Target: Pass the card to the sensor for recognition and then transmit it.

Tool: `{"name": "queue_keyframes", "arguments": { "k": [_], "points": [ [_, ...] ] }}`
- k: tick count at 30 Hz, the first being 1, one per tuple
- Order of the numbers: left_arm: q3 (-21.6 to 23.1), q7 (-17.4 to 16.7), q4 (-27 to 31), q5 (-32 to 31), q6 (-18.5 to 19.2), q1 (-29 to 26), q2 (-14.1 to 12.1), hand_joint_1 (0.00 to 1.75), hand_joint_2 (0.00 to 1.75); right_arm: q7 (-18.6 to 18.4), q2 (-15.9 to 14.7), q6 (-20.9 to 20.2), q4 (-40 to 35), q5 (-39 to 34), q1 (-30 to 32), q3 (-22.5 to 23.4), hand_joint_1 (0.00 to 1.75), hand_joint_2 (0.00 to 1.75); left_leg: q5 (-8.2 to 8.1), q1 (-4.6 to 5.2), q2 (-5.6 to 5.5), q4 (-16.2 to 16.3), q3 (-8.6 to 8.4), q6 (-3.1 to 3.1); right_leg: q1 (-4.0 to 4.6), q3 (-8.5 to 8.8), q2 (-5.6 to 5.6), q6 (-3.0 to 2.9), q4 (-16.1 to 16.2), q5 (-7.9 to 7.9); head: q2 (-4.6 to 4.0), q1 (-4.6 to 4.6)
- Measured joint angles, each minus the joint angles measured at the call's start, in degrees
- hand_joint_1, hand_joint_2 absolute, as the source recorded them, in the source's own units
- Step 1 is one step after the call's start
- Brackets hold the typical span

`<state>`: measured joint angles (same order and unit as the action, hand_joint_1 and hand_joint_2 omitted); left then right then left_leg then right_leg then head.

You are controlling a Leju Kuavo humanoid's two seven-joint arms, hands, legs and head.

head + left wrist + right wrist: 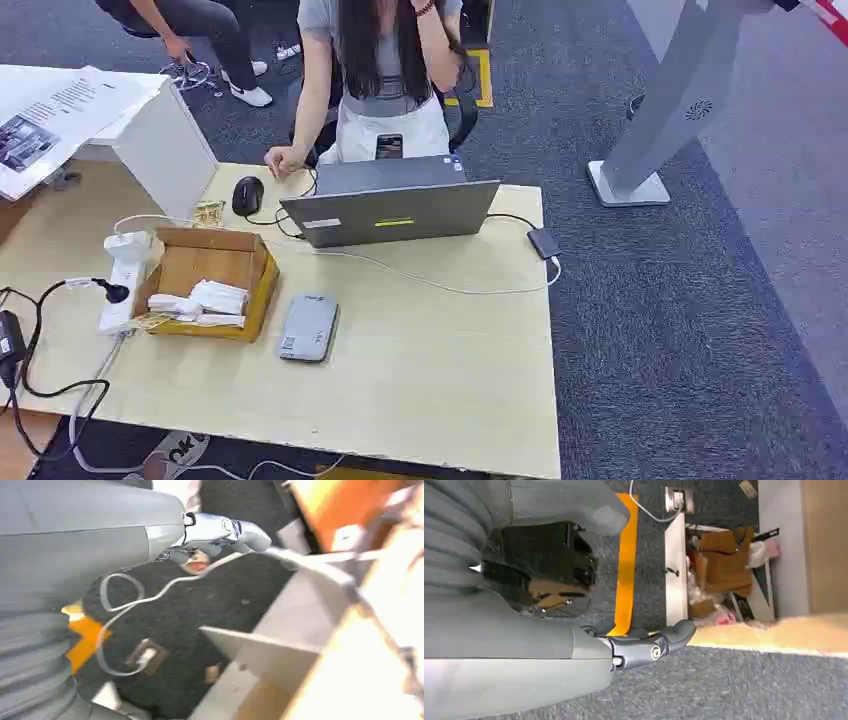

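A dark grey carpet surrounds the pale wooden table (450,370). From the left we see a power strip (124,280), then a cardboard box (210,262) of white cards (205,300), then the grey sensor (308,327) just beside it, long axis pointing away from us. A laptop (390,205) stands beyond. Our left hand (220,532) and right hand (644,647) hang below the table's edge, holding nothing; the fingers we see are slightly bent. The cards sit left of centre, so we judge the left hand nearer.

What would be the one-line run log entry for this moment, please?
stage: before pickup | cards: in box | sensor: on table | left hand: holds nothing | right hand: holds nothing
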<state>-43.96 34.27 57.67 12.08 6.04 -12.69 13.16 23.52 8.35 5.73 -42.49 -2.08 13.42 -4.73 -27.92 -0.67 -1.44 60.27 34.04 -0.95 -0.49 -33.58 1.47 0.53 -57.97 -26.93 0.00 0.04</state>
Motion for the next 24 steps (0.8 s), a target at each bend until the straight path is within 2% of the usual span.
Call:
{"name": "queue_keyframes", "arguments": {
  "k": [12,24],
  "points": [
    [-0.13,1.95,17.48,7.44,-1.80,-2.18,1.99,0.00,1.75,2.65,2.08,-1.99,2.36,11.55,-2.44,12.76,0.00,1.75,0.00,0.00,-0.02,0.00,0.00,0.00,0.00,0.01,-0.01,0.00,0.00,0.00,0.00,0.00],
    [-0.44,2.45,37.79,11.33,-2.34,-3.05,3.80,0.00,1.75,5.09,2.56,-2.23,10.51,21.92,-6.75,24.68,0.00,1.75,0.02,0.00,-0.04,0.00,-0.03,0.02,0.00,0.00,-0.03,-0.01,-0.01,0.01,0.00,0.00]
  ]
}}
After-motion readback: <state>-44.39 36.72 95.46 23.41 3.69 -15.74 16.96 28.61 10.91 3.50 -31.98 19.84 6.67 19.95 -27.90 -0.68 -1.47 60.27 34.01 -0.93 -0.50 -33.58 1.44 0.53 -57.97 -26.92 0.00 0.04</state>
